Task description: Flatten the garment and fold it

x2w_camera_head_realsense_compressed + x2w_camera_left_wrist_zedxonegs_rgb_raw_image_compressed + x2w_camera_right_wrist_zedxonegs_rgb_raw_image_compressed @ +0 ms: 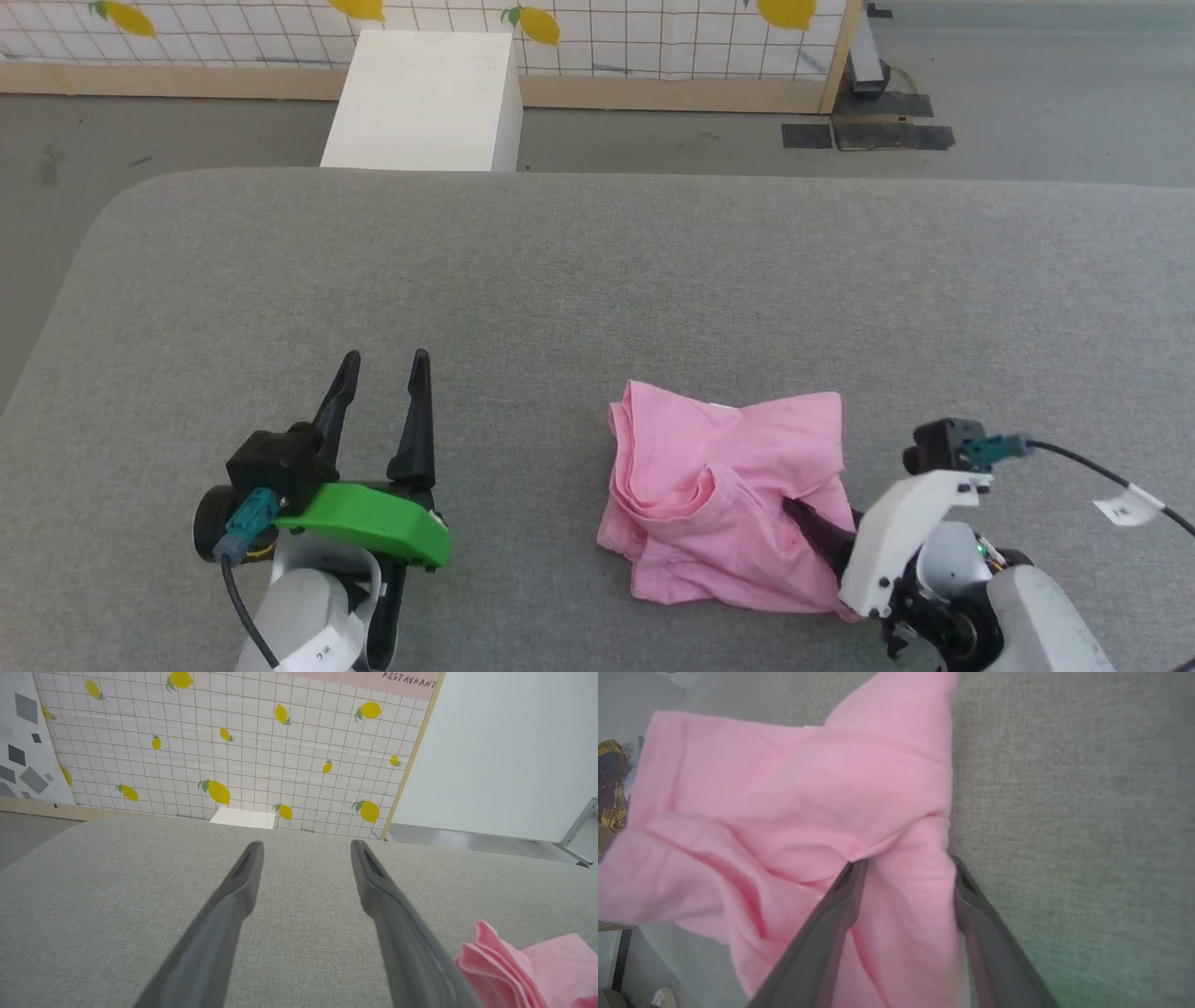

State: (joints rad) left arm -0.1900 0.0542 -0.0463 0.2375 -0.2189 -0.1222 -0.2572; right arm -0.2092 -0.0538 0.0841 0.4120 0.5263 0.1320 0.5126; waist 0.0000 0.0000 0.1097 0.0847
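One grey fabric-covered table (597, 280) with rounded corners takes up most of the scene. Behind it, across a strip of grey floor, stands one wall panel (233, 742), white grid print with yellow lemons; four lemons show along the top of the head view, many more in the left wrist view. A pink strip above the grid carries dark hand-lettered writing (409, 679) that reads "RESTAURANT". One plain white box (425, 103) stands on the floor against the far table edge, no marking.

One garment (728, 495), light pink and soft, lies bunched and creased on the table, right of centre and toward the robot's side. A sliver of white shows at its far edge; no writing can be read there.

There are two grippers. The left gripper (385, 359) is over bare table, well apart from the garment, with its two dark fingers spread wide and nothing between them. It has one bright green cover (373, 518) at its base. The right gripper (906, 863) is at the garment's near right edge, fingers apart and straddling a raised fold of pink cloth. One finger lies on the cloth and the other at its edge beside the grey table; the fold is not pinched.

There are two white cable tags, one on the left arm (322, 649) and one on the right cable (1125, 509). Both have dark marks too small to read.
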